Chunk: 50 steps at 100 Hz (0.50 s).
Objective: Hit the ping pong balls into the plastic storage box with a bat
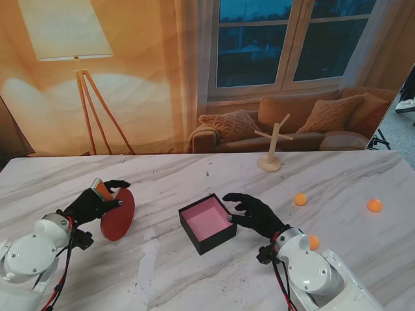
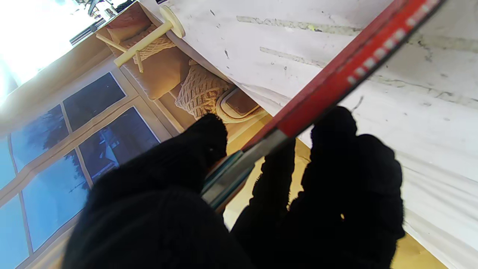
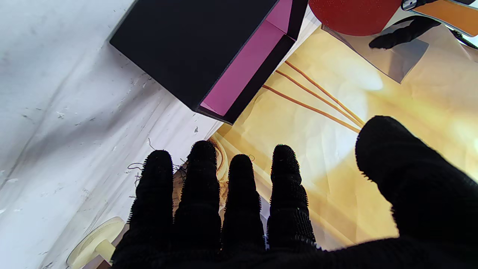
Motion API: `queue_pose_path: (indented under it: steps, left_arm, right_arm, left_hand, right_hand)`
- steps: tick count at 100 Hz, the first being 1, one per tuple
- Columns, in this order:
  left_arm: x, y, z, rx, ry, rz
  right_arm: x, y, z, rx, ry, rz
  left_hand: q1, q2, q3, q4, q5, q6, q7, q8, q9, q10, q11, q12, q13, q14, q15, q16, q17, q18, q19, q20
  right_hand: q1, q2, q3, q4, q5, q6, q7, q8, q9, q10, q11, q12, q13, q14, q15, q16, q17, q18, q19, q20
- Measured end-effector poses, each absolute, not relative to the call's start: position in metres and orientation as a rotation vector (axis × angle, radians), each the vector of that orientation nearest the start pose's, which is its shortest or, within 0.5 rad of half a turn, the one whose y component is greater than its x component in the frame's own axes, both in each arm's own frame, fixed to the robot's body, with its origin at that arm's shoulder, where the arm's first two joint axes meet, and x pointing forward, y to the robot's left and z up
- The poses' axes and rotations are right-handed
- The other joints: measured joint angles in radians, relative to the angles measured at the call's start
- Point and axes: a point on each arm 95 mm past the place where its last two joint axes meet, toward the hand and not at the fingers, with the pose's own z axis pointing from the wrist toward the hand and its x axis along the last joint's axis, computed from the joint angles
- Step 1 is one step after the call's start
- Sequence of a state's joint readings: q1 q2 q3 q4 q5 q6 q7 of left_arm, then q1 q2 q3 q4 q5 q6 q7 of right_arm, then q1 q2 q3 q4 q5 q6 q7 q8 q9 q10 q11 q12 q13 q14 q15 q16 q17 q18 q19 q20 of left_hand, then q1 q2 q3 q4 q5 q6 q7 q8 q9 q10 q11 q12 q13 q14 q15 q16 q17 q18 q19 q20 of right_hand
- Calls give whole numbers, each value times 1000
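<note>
Marble-patterned table (image 1: pixel 194 272) carries the black box (image 1: pixel 207 223), pink-lined, at centre as target. Left hand (image 1: pixel 97 201) clamps the red bat (image 1: pixel 118 214) on edge, ready to swing. Right hand (image 1: pixel 254 212), fingers apart, hovers by the box's right side. Orange balls (image 1: pixel 300 199) lie right.

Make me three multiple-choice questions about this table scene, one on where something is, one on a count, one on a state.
1. Where is the box?
A. Between the two hands
B. Left of the bat
C. By the wooden stand

2. How many orange balls show?
A. One
B. Three
C. Five

3. The left hand is:
A. Open
B. Shut on the bat
C. Out of view

Answers:
A, the box sits between left hand and right hand.
B, balls at.
B, its fingers wrap the handle.
</note>
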<state>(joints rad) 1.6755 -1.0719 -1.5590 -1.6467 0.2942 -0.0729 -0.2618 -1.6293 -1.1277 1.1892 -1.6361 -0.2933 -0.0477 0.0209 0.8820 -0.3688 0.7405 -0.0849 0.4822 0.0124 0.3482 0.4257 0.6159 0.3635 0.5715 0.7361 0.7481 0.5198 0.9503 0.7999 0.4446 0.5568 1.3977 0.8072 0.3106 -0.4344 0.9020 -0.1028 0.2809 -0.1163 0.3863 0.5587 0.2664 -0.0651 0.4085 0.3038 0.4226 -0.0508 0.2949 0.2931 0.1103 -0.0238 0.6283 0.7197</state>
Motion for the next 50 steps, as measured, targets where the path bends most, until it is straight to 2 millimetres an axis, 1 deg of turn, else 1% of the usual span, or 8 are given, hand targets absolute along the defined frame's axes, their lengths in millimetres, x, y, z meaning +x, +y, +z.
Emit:
queue_pose_path:
  steps: [9,10,11,20,27,31,35,50]
  left_arm:
    - [394,105,-299,-1894,1110,-1790]
    - [394,105,-298,-1893,1110,-1791]
    - [394,105,-298,-1892,1110,-1792]
    - [395,105,-298,-1889,1110,-1792]
    - [395,106,-297,-1882,1115,-1784]
    - [395,106,-297,-1875,1122,-1773]
    - [395,106,-297,-1864,1130,-1757]
    - [396,107,-295,-1823,1168,-1694]
  right_arm:
    - [376,29,-340,-2128,-1305,-2171]
    - [376,29,-340,-2128,-1305,-2171]
    - [376,29,-340,-2128,-1305,-2171]
    - [376,29,-340,-2128,-1305,-2171]
    - [376,29,-340,-2128,-1305,-2171]
    - [376,29,-340,-2128,-1305,-2171]
    - [376,29,-340,-2128,-1305,-2171]
    - [376,29,-340,-2128,-1305,-2171]
  left_hand:
    - [31,-40,0,-5,100,38,141,86,0,1,1,100,36,-13,14,-6,32,-4,19,-16]
    - [37,-49,-1,-18,101,39,171,102,0,1,2,107,36,-14,14,-7,32,-5,20,-21]
    - [45,-57,-1,-19,113,41,183,109,-16,1,20,115,36,-16,19,-8,33,-10,21,-21]
    - [79,-102,-41,-45,113,74,365,147,-51,-1,41,108,36,-25,22,-9,34,-20,23,-32]
    - [85,-111,-54,-45,117,95,490,182,-51,3,64,97,36,-25,26,-9,34,-20,27,-34]
    - [85,-114,-54,-45,117,95,546,199,-52,3,64,155,37,-25,33,-9,38,-20,31,-34]
    - [84,-121,-65,-45,117,96,571,207,-46,3,67,206,48,-26,40,-9,48,-20,40,-35]
    - [81,-125,-109,-45,116,98,593,220,110,2,117,320,121,-43,104,-8,121,-15,99,-35]
  right_hand:
    - [0,0,0,0,0,0,0,0,0,0,0,0,0,0,0,0,0,0,0,0]
    - [0,0,0,0,0,0,0,0,0,0,0,0,0,0,0,0,0,0,0,0]
    - [0,0,0,0,0,0,0,0,0,0,0,0,0,0,0,0,0,0,0,0]
    - [0,0,0,0,0,0,0,0,0,0,0,0,0,0,0,0,0,1,0,0]
    - [0,0,0,0,0,0,0,0,0,0,0,0,0,0,0,0,0,2,0,0]
    - [0,0,0,0,0,0,0,0,0,0,0,0,0,0,0,0,0,2,0,0]
    - [0,0,0,0,0,0,0,0,0,0,0,0,0,0,0,0,0,2,0,0]
    - [0,0,0,0,0,0,0,0,0,0,0,0,0,0,0,0,0,2,0,1]
